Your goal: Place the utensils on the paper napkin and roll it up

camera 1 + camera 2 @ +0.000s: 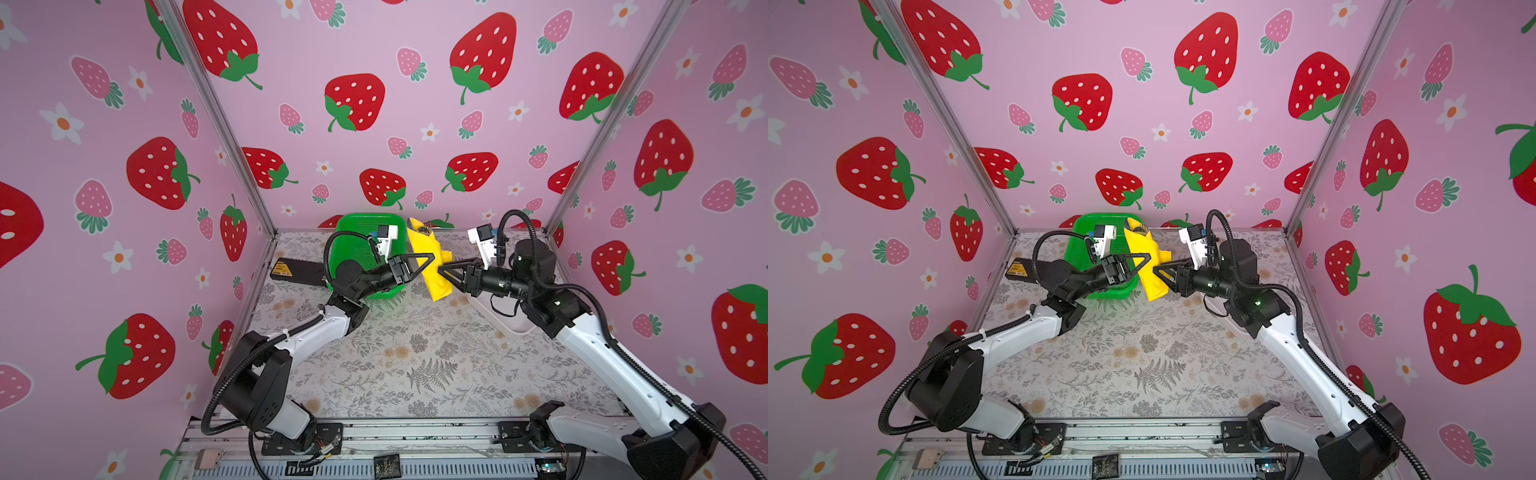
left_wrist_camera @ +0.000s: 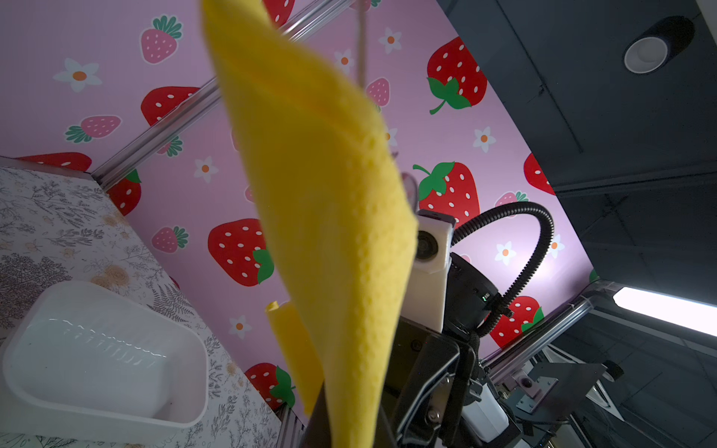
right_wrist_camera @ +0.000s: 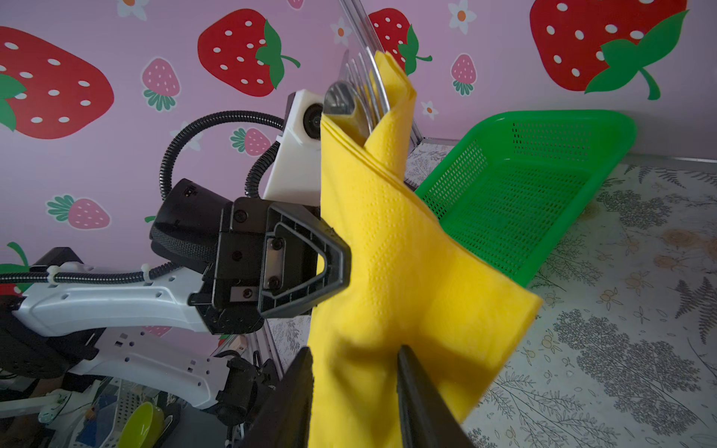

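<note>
The paper napkin (image 1: 424,245) (image 1: 1143,249) is a bright yellow roll held up in the air between both arms, in front of the back wall. Shiny utensils (image 3: 362,83), fork tines among them, stick out of its upper end (image 1: 422,229). My left gripper (image 1: 430,261) (image 1: 1147,258) is shut on the roll from the left; in the left wrist view the napkin (image 2: 329,194) rises out of the left gripper (image 2: 349,421). From the right, my right gripper (image 1: 440,269) (image 3: 353,357) is at the napkin (image 3: 388,252), part open and not closed on it.
A green perforated basket (image 1: 353,220) (image 3: 551,116) stands at the back behind the left arm. A white oblong dish (image 1: 513,326) (image 2: 108,417) lies on the floral table under the right arm. A black box (image 1: 291,270) sits by the left wall.
</note>
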